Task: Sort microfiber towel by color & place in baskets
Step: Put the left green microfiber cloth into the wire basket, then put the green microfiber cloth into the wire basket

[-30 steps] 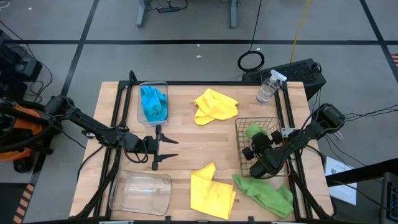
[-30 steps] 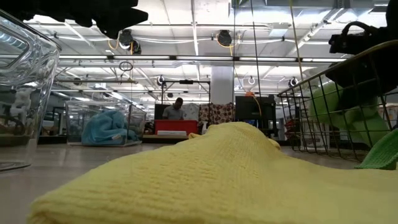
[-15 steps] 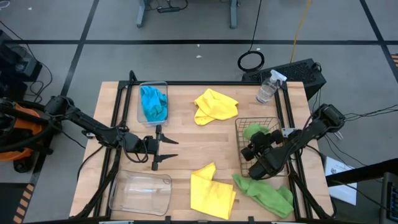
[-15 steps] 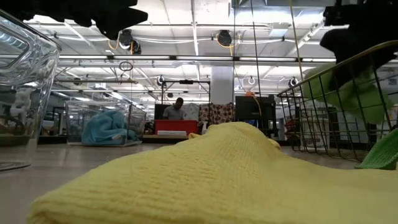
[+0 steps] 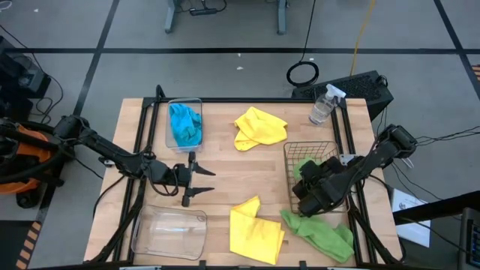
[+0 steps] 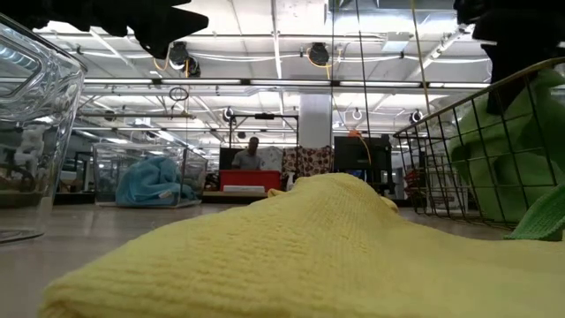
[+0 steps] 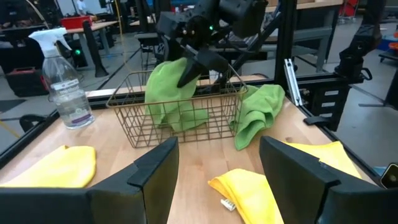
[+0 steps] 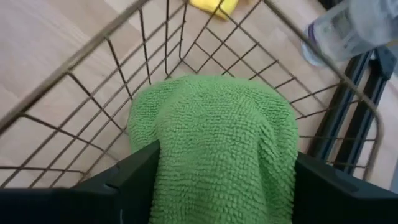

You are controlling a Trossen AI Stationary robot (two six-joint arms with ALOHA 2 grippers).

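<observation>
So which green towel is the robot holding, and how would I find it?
Look at the dark wire basket on the table's right side, below the spray bottle. The right pincer holds one green towel hanging down inside it. The other green towel lies flat on the table outside the basket, beside a yellow towel.

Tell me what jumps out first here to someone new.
The right gripper, holding a green towel that hangs into the wire basket on the table's right side. Next, the bright yellow towel at the front edge, beside a second green towel. The left gripper waits mid-table, jaws open.
</observation>
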